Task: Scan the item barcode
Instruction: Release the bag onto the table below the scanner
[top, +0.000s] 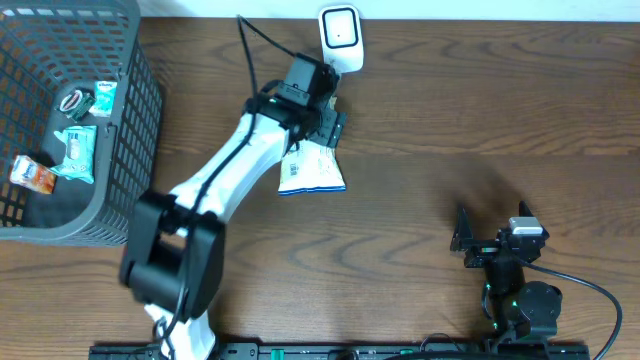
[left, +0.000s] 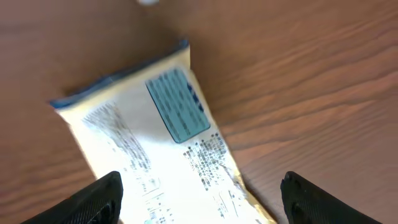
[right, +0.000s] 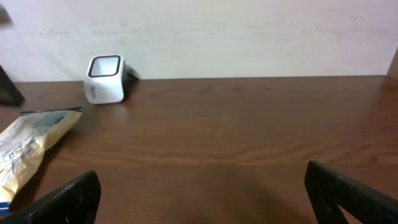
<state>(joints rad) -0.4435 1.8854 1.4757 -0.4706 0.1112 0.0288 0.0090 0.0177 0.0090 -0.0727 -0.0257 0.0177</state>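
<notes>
1. Overhead view: a flat packet lies on the table at six o'clock from the white scanner. The left gripper hovers over its far end, jaws apart.
2. The packet looks light, soft, crinkly and slick; a sealed end edge seems the safest pinch.
3. The right gripper rests at four o'clock, jaws wide.
4. No barcode can be made out. The print is blurred in the left wrist view, and the packet's near end is cut off.

- The basket sits at the worktop's far-left corner, with small packets in it.
- The scanner stands midway along the far edge.
- The packet lies just before the scanner.
</notes>
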